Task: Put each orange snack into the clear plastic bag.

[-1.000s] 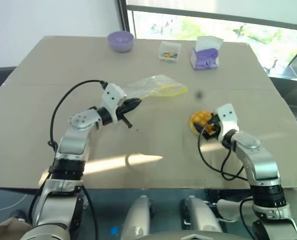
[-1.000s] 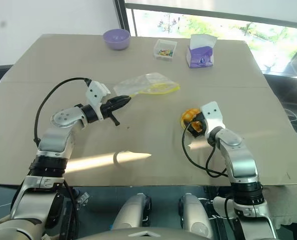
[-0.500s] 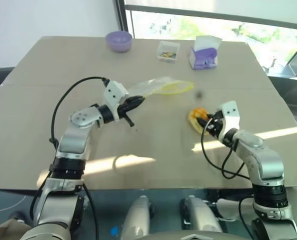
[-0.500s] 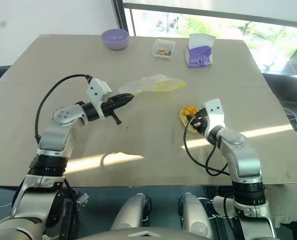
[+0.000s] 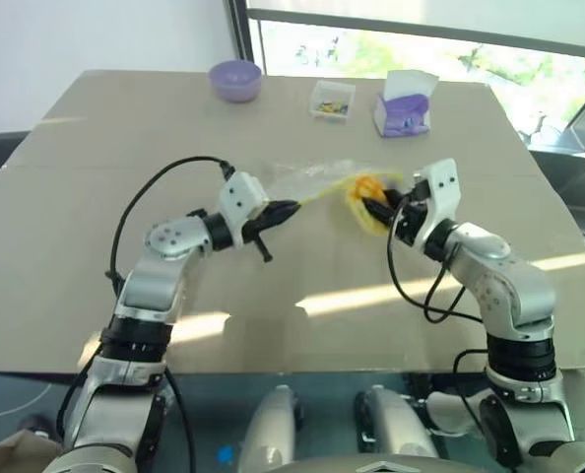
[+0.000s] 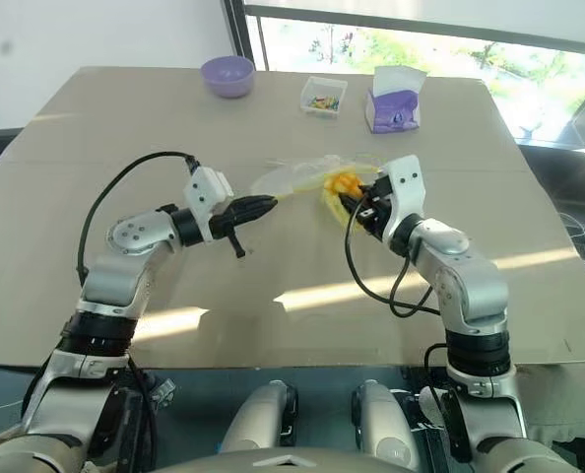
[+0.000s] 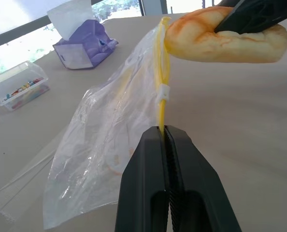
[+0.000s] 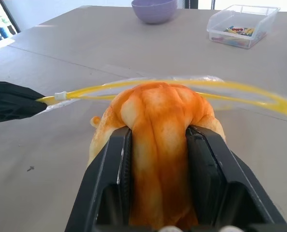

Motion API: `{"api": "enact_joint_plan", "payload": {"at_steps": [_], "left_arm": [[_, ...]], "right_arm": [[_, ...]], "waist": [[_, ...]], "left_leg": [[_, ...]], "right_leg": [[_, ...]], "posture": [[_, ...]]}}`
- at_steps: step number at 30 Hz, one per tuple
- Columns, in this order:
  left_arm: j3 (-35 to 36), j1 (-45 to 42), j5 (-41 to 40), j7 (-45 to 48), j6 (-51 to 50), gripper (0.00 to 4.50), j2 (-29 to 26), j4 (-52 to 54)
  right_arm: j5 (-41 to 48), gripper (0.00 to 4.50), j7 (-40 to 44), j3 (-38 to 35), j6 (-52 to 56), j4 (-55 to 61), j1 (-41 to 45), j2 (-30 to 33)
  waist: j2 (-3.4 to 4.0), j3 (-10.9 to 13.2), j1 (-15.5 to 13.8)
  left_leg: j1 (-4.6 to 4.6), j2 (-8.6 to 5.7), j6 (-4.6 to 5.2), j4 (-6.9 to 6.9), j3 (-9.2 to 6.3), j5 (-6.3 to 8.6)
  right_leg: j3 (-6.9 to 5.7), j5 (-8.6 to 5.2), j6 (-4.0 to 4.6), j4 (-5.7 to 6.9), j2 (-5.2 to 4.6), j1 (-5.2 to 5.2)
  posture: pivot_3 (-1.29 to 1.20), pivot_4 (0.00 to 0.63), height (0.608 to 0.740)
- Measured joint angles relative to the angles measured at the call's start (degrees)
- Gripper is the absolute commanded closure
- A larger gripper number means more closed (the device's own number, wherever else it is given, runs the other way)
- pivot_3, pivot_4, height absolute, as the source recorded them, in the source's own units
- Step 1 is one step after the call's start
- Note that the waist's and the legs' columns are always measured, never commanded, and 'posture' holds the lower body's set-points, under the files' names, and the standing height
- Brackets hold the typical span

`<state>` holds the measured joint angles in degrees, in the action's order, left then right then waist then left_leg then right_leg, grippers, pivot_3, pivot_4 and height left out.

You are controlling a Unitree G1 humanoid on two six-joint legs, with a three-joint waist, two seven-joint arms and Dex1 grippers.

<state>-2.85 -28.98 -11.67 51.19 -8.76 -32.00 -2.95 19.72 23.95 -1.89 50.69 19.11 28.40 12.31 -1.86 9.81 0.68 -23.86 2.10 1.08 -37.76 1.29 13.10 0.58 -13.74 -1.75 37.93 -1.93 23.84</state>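
— Now that the bun is off the desk (image 5: 96,197), where is it?
— My right gripper (image 5: 379,207) has lifted it from the right half toward the middle; the orange snack (image 8: 158,140) sits squeezed between my fingers, right at the clear plastic bag (image 7: 109,140).
— And the bag?
— My left gripper (image 7: 164,133) stays clamped on its yellow seal strip (image 7: 161,92), a little nearer the middle than a second ago. Next, I judge, comes pushing it in.

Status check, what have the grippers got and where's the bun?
Left gripper shut on clear plastic bag seal strip. Right gripper shut on round orange bun, at bag mouth, not in. Nothing blocking.
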Motion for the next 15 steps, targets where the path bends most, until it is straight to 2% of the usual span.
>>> {"api": "enact_joint_plan", "payload": {"at_steps": [7, 15], "left_arm": [[0.1, 0.0, 0.4, -0.1, 0.6, 4.5, -0.3, 0.0], [0.0, 0.0, 0.4, 0.0, 1.5, 4.5, 0.1, -0.1]], "right_arm": [[2.7, 2.83, 3.7, 0.5, 1.6, 1.7, -0.7, 7.5], [3.0, 2.83, 3.3, 0.7, 1.5, 1.7, -0.5, 7.9]], "waist": [[0.0, 0.0, 0.0], [0.0, 0.0, 0.1]], "left_leg": [[0.0, 0.0, 0.0, 0.0, 0.02, 0.0], [0.01, 0.0, 0.0, 0.0, 0.03, 0.0]], "right_leg": [[0.02, 0.0, 0.0, -0.02, -0.01, 0.0], [0.03, 0.0, -0.01, -0.01, 0.01, 0.0]], "posture": [[0.0, 0.15, 0.733], [0.0, 0.15, 0.733]]}}
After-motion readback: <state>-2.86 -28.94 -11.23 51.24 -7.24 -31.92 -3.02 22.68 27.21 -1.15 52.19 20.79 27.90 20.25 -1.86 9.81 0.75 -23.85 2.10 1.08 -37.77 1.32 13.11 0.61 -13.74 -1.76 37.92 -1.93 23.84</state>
